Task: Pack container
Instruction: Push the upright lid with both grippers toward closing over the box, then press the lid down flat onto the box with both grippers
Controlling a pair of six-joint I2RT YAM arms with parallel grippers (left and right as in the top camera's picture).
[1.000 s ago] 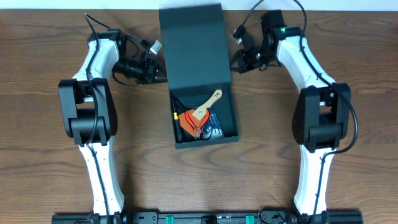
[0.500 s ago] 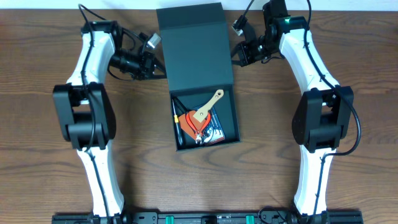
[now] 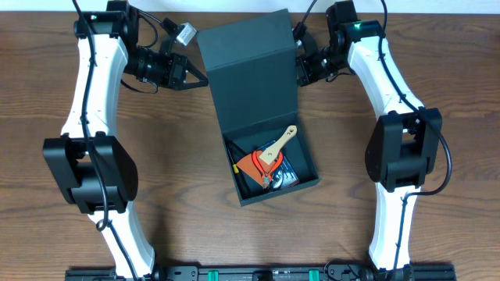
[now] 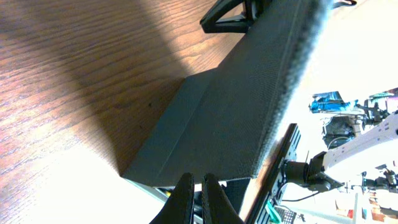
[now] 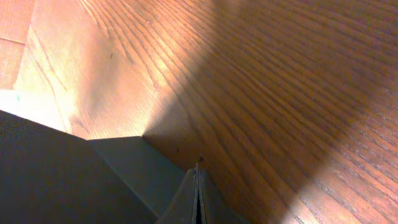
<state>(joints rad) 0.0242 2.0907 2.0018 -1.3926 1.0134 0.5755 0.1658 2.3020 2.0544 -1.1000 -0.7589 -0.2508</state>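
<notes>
- Since the earlier frames the container point(image 3: 251, 82) has slewed on the desk point(image 3: 187, 172). Its open near end now lies further toward the right arm's side. The left arm has swung outward and stands more extended.
- Container: a dark teal box set askew at the desk's centre, with its hinged lid point(image 3: 248, 66) lifted and extending toward the far edge.
- Contents, seen from overhead: a wooden-handled tool point(image 3: 281, 143) lies over an orange item point(image 3: 251, 162), and a blue packet point(image 3: 286, 173) is beside them, all inside the open tray.
- Left fingers point(image 3: 200, 76): at the lid's left edge. The wrist view shows the left fingers point(image 4: 198, 182) drawn together with only a sliver between them and nothing clamped, below the lid's thick edge.
- Right fingers point(image 3: 299, 70): at the lid's right edge, opposite the left. The wrist view shows the right fingers point(image 5: 198, 173) pressed closed into a single point, against a corner of the container.
</notes>
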